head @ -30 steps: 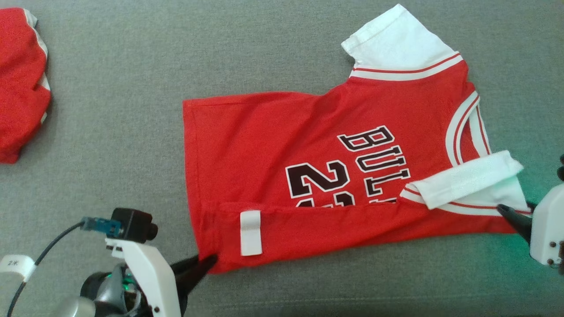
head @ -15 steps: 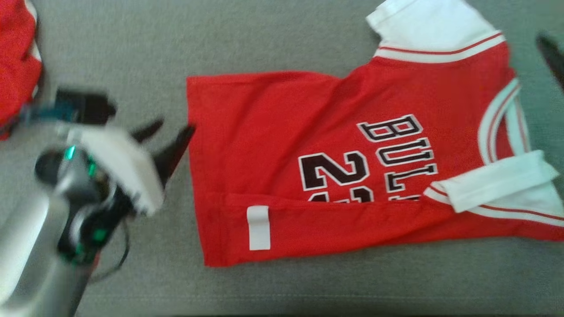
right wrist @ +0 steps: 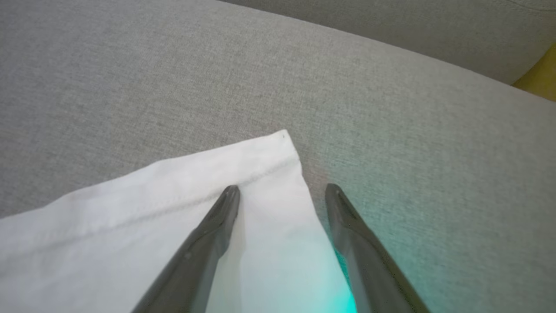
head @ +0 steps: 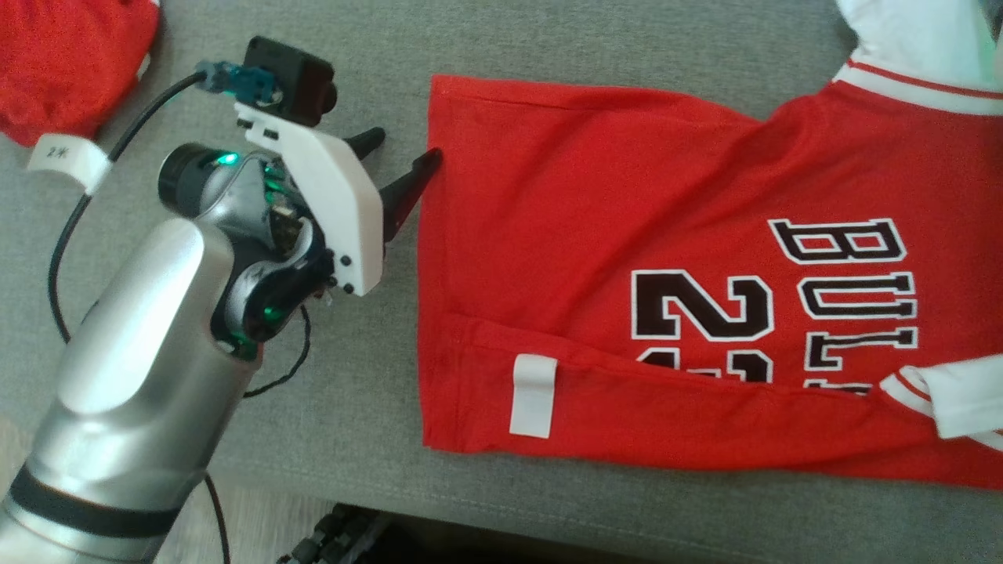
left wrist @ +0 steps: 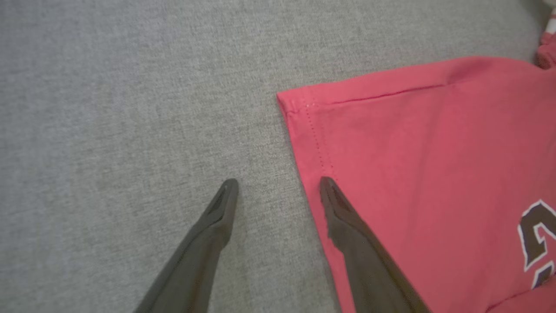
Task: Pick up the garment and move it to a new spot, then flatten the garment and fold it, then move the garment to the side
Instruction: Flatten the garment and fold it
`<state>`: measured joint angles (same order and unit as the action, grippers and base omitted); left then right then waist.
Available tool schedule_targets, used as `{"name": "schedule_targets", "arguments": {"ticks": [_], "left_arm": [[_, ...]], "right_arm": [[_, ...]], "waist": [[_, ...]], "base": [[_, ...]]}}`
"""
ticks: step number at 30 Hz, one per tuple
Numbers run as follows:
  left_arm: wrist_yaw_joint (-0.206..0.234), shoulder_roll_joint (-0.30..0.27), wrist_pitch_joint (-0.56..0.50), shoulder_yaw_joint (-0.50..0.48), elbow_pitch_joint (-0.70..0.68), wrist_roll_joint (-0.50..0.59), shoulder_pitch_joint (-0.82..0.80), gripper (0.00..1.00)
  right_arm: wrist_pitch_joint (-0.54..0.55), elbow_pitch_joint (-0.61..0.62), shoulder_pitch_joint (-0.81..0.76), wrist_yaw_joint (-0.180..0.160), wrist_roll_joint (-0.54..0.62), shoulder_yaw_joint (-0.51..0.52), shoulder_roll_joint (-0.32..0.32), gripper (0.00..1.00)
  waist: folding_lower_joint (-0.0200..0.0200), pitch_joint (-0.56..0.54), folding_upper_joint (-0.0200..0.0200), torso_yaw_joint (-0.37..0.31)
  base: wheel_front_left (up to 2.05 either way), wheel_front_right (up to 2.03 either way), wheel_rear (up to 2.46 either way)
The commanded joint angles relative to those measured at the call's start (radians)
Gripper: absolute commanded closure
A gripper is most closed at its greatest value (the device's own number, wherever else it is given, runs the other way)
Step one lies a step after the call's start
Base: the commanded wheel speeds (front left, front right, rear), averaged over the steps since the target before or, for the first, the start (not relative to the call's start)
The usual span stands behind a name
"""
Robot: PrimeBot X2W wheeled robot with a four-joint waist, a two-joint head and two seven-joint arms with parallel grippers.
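Right wrist: right claw spread astride sleeve.

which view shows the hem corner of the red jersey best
Left wrist view: the hem corner is close, stitching visible. The head view shows it smaller, near the left gripper. The right wrist view shows a white sleeve.

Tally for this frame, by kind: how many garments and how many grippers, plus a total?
Garments: 2, the jersey and a red heap at far left.
Grippers: 2, left gripper and right gripper.
Total: 4.
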<state>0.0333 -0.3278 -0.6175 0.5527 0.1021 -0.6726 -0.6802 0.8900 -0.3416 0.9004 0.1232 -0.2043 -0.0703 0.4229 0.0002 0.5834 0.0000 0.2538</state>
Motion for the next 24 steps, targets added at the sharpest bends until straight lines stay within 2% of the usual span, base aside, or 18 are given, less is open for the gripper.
{"name": "schedule_targets", "arguments": {"ticks": [1, 10, 24], "left_arm": [[-0.006, -0.028, -0.008, -0.031, -0.016, -0.002, -0.030, 0.00], [-0.023, -0.010, -0.014, -0.020, 0.011, -0.017, -0.064, 0.00], [-0.026, 0.020, -0.017, 0.003, 0.069, -0.001, -0.139, 0.00]], "right_arm": [[-0.010, 0.020, 0.022, 0.008, 0.004, -0.011, 0.003, 0.00], [-0.044, -0.093, 0.099, 0.008, -0.011, -0.058, -0.018, 0.00], [-0.065, -0.150, 0.127, 0.008, -0.054, -0.127, -0.035, 0.00]], "waist": [[-0.0002, 0.009, 0.0000, 0.012], [-0.0002, 0.019, 0.0000, -0.004], [-0.0002, 0.028, 0.0000, -0.030]], "base": [[0.00, 0.00, 0.00], [0.00, 0.00, 0.00], [0.00, 0.00, 0.00]]}}
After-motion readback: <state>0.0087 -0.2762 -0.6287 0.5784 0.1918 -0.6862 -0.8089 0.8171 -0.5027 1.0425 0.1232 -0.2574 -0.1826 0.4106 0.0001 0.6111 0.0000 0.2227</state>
